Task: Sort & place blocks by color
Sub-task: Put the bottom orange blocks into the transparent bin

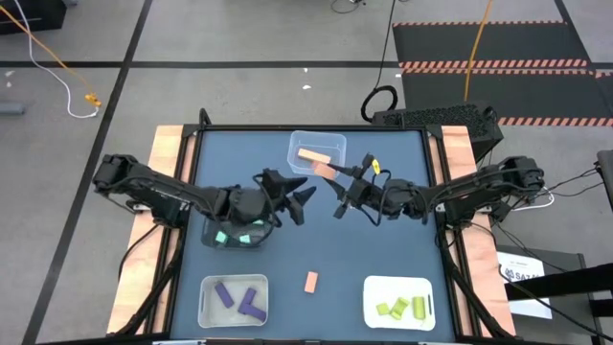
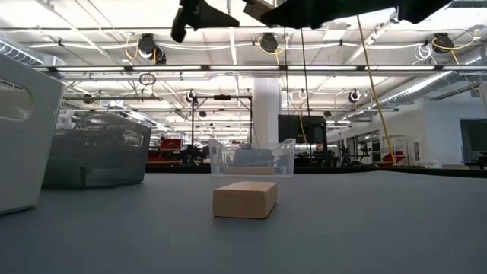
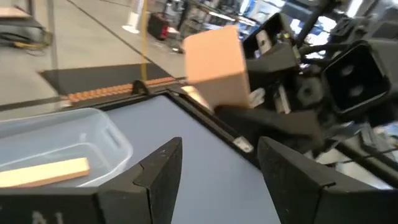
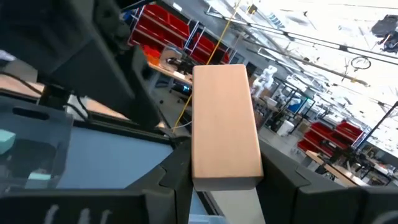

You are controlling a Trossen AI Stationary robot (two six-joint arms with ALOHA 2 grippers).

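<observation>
My right gripper [image 1: 335, 180] is shut on a pale orange block [image 1: 325, 171], held in the air just by the near right corner of the clear bin [image 1: 337, 144]. A pale orange bar [image 1: 313, 155] lies flat in that bin. My left gripper [image 1: 299, 192] hovers open near the table's middle, pointing toward the held block [image 3: 214, 62] and touching nothing. Another pale orange block [image 1: 310, 282] lies flat on the table toward the near edge. It also shows close up in the low view [image 2: 245, 199]. My right gripper pinches the pale orange block between its two fingers [image 4: 177, 177], by its lower end [image 4: 227, 168]. The fingers come from the table's right side. The block is lifted clear of the table, and most of its length sticks out past the fingertips.
A dark bin [image 1: 251, 240] holding teal blocks [image 1: 221, 237] sits under my left arm. At the near edge, a white bin [image 1: 206, 307] holds purple blocks [image 1: 251, 303] and another white bin [image 1: 431, 309] holds yellow-green blocks [image 1: 402, 307]. A pale orange block lies between them.
</observation>
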